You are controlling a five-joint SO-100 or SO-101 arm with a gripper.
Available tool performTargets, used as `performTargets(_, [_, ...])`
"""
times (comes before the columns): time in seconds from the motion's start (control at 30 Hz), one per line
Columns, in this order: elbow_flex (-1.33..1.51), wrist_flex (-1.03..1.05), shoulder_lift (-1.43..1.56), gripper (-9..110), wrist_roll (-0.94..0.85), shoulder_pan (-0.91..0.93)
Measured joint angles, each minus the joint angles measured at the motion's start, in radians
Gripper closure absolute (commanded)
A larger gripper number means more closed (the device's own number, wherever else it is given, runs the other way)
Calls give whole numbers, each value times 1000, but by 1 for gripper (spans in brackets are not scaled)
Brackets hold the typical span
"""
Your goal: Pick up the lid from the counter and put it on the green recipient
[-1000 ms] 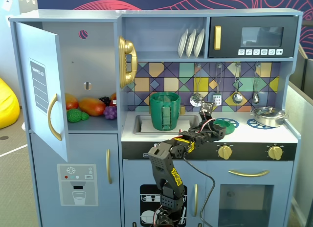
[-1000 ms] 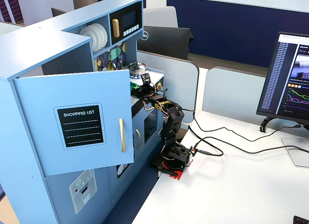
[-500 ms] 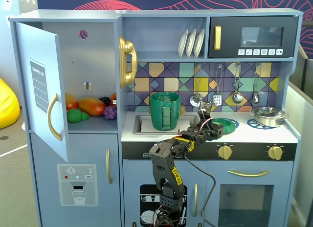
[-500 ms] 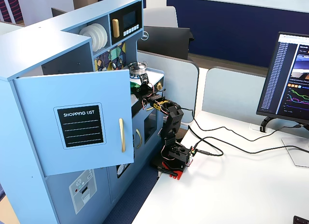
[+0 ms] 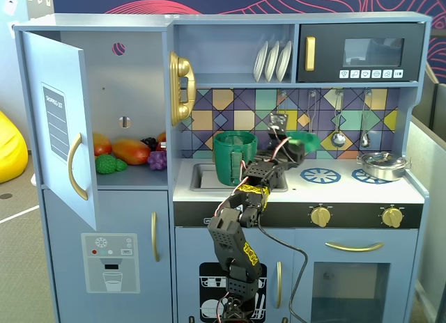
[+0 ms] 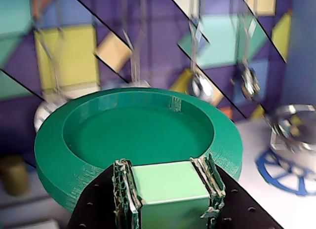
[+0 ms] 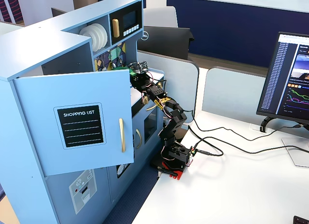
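wrist view, tool gripping lid, tab visible

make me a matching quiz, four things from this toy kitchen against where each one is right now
Things:
1. flat round green plastic lid
2. tall dark-green plastic pot
3. shiny silver metal pot
4. white plates

Places:
A. on the right blue burner ring
B. upright on the upper shelf
C. in the sink
D. held in the pincer, above the counter

Pairs: 1-D, 2-C, 3-A, 4-B
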Motion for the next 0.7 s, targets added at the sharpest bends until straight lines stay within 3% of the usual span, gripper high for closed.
performTargets(0.7, [-135, 175, 58, 102, -2, -268])
